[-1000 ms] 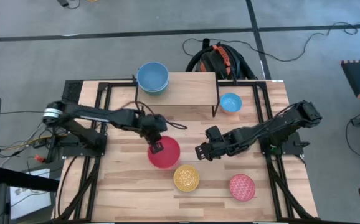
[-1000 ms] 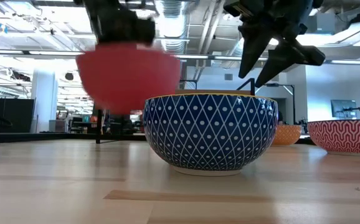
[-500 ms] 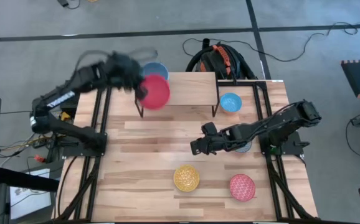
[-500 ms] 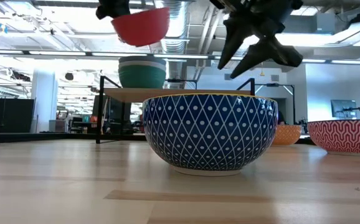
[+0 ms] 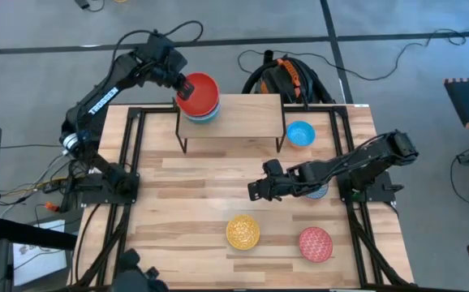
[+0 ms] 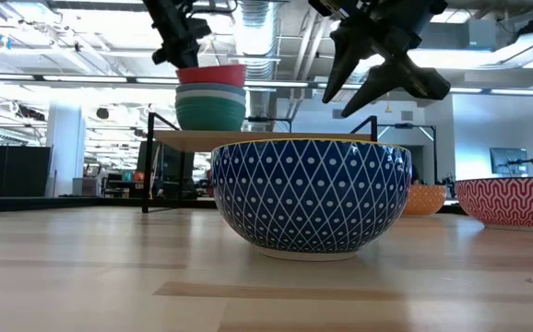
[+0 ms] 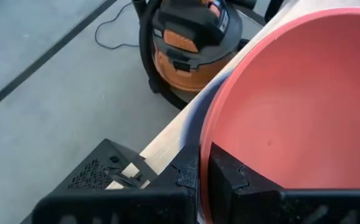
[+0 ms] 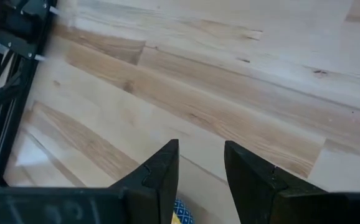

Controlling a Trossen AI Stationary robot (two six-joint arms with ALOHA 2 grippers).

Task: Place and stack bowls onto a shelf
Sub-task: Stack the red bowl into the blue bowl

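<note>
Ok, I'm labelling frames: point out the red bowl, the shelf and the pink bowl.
red bowl [image 5: 199,89], high view, inner surface.
shelf [image 5: 247,118], high view, bare wooden top.
pink bowl [image 5: 316,243], high view, centre of inside.

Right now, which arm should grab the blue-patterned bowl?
Right. The right gripper hangs open near the blue-patterned bowl; the left gripper is shut on the red bowl at the shelf.

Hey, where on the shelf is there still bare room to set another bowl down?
The shelf is bare from the bowl stack at its left end across to its right end. The left end is crowded: the left gripper holds the red bowl there.
</note>
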